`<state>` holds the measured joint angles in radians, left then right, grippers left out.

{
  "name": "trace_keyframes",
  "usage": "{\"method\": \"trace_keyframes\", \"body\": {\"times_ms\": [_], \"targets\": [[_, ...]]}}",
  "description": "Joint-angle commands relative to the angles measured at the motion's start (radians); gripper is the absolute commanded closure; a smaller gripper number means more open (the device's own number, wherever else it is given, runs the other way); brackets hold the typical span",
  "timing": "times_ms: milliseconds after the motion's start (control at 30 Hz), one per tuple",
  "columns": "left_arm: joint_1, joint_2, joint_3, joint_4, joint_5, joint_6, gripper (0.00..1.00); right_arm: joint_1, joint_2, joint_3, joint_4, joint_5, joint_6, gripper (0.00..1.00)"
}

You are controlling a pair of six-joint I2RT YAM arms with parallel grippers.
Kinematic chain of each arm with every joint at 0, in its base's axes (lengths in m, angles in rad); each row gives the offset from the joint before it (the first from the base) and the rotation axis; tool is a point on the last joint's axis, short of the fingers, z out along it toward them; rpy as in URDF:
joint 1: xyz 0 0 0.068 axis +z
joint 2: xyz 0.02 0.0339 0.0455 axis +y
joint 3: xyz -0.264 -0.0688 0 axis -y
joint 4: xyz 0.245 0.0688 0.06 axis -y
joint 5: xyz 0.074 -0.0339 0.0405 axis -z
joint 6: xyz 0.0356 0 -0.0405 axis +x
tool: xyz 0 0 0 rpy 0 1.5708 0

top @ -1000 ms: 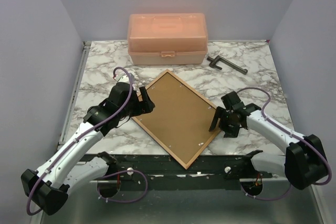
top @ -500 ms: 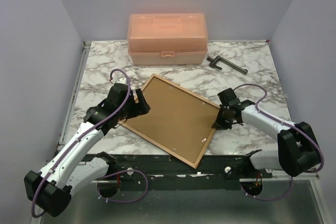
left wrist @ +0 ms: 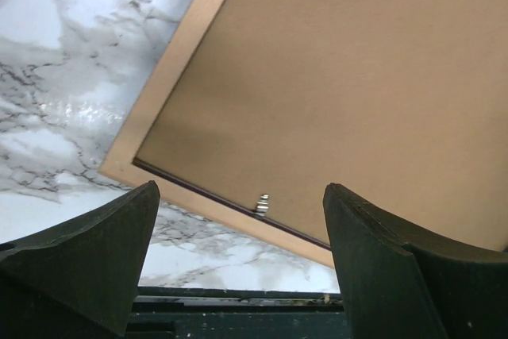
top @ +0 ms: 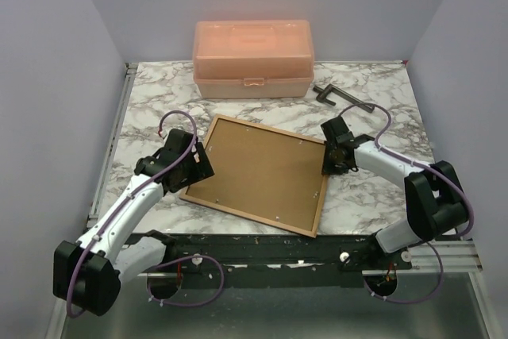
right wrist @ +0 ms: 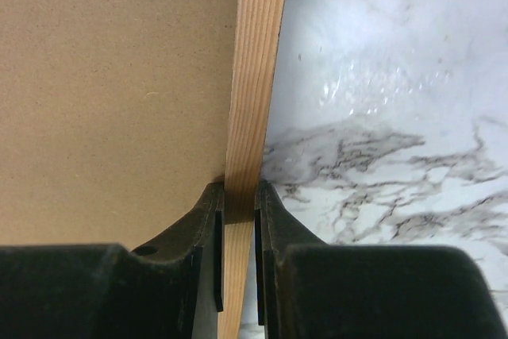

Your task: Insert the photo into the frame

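Your thin rectangular picture frame [top: 248, 215] lies flat and back-up at the middle of the white-and-grey marble counter [top: 151, 101]. Its light tan wood rim faces up, and it is turned a little, so its near edge runs slantwise to the counter's near edge. A plain brown backing board [top: 258, 172] fills it.

Your right fingers [right wrist: 202, 232] are closed narrow on the frame's right rail, near its far end. One is on the board side and one on the outer side, both touching the wood.

Your left fingers [left wrist: 87, 260] are spread wide above the frame's left near corner and grip nothing. A small metal tab [left wrist: 262, 204] at the board's near edge shows between them.

At the far edge of the counter stands a translucent peach plastic box [top: 252, 57] with its lid down, well apart from the frame. To the right of the box lies a dark L-shaped tool [top: 343, 98], just far of your right fingers.
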<state>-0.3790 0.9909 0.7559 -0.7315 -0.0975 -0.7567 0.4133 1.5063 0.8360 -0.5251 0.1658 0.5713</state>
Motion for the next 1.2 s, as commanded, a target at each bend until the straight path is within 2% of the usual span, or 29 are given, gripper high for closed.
{"method": "trace_keyframes", "body": {"times_ms": [0,100,133,167,267,333,433,600,833,1033,1167], "targets": [[0.034,0.061,-0.019,-0.034,-0.048,-0.012,0.13,0.007,0.029,0.046,0.055,0.166,-0.112,0.97],[0.057,0.109,-0.021,-0.035,-0.081,-0.009,0.13,-0.002,0.064,0.073,0.021,0.174,-0.078,0.92],[0.063,0.129,-0.022,-0.029,-0.089,-0.005,0.13,-0.006,0.081,0.086,0.005,0.161,-0.064,0.86],[0.072,0.147,-0.023,-0.024,-0.095,-0.002,0.13,-0.009,0.098,0.096,-0.017,0.144,-0.037,0.69],[0.095,0.213,-0.024,-0.003,-0.093,0.015,0.13,-0.017,0.117,0.111,-0.029,0.050,-0.006,0.53],[0.101,0.249,-0.028,0.018,-0.088,0.024,0.13,-0.020,0.103,0.102,-0.017,-0.014,0.008,0.38],[0.112,0.293,-0.040,0.062,-0.071,0.040,0.13,-0.029,0.056,0.074,0.003,-0.104,0.022,0.26],[0.123,0.368,-0.028,0.094,-0.053,0.071,0.13,-0.036,-0.008,0.007,0.038,-0.250,0.052,0.17],[0.123,0.387,-0.012,0.119,0.085,0.129,0.14,-0.041,0.017,-0.045,0.061,-0.311,0.055,0.14],[0.120,0.391,-0.048,0.172,0.239,0.115,0.17,-0.044,0.048,-0.011,0.067,-0.354,0.021,0.05],[0.103,0.330,-0.104,0.208,0.301,0.079,0.18,-0.044,0.083,0.039,0.052,-0.357,-0.007,0.04]]}}
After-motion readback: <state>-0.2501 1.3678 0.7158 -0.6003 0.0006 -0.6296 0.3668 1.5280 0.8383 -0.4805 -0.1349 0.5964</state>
